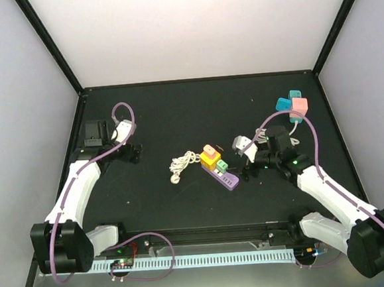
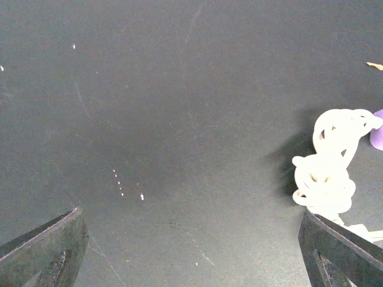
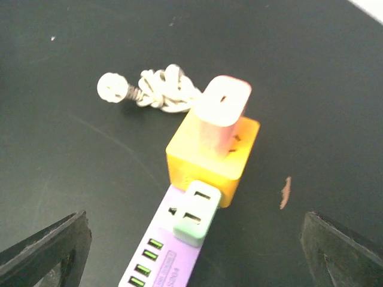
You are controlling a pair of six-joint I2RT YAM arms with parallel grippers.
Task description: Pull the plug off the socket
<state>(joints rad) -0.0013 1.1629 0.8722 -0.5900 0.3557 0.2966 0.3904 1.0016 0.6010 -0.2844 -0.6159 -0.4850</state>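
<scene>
The plug (image 3: 222,104), a pink-white block, sat pushed into the top of the yellow cube socket (image 3: 209,158), which was joined to one end of the purple power strip (image 3: 160,258) near the middle of the black table (image 1: 176,111). A green adapter (image 3: 196,213) sat on the strip just beside the cube. A coiled white cable (image 1: 183,163) lay at the cube's 9 o'clock in the top view, close against it. The right gripper (image 1: 243,159) hung at the strip's 3 o'clock, jaws spread wide, grasping nothing and clear of the plug. The left gripper (image 1: 134,154) hovered well off at 9 o'clock, likewise released and empty. Teal and pink cubes (image 1: 292,104) stood clustered at 1 o'clock
</scene>
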